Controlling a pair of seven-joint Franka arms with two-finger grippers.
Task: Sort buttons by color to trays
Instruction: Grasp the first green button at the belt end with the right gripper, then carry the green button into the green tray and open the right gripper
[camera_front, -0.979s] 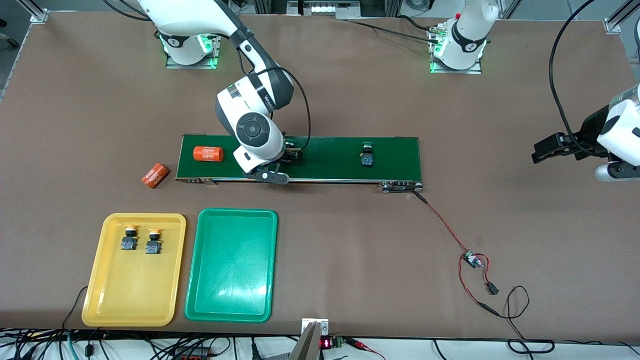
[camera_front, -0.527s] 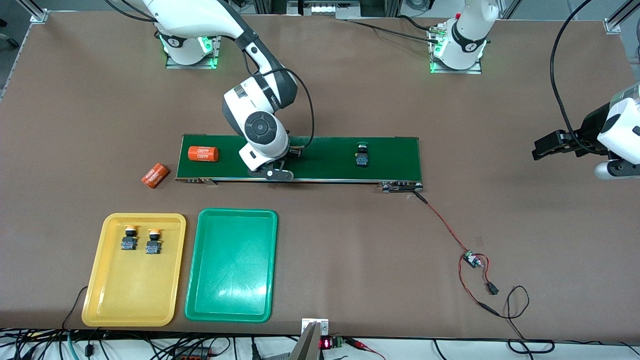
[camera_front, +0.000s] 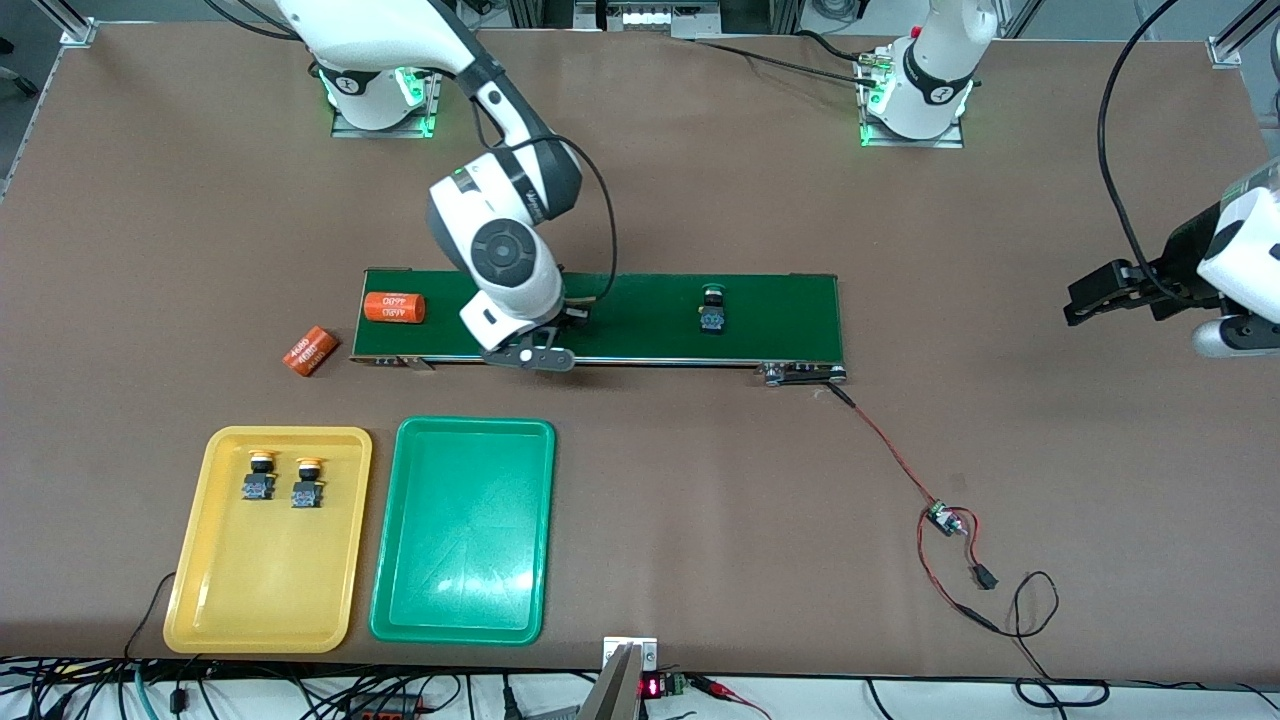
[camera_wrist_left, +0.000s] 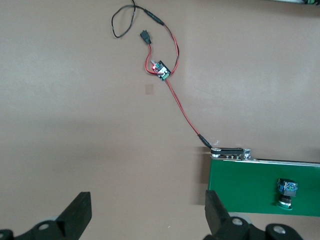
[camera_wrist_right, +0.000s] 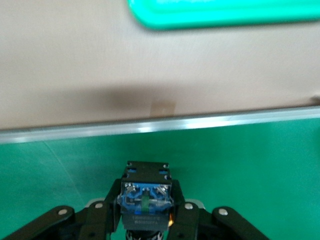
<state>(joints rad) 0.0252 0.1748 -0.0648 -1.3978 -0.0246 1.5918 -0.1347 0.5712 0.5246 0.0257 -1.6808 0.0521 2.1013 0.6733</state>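
1. right gripper (camera_wrist_right: 145, 220) is clamped on a button (camera_wrist_right: 145, 197) over the conveyor belt (camera_front: 780, 300).
2. green tray (camera_front: 462, 530) lies toward the table's front edge from the held button, nearest this arm.
3. left gripper (camera_wrist_left: 145, 215), spread wide and empty, waits at its table end.

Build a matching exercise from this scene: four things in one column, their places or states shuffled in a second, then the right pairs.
1. right gripper
2. left gripper
3. shallow green plastic tray
4. orange cylinder with white print on the dark-green conveyor belt

A. holds nothing
B. at the belt's end toward the right arm
C. shut on a blue-black button switch over the belt
D. open, over bare table

Pairs: 1-C, 2-D, 3-A, 4-B
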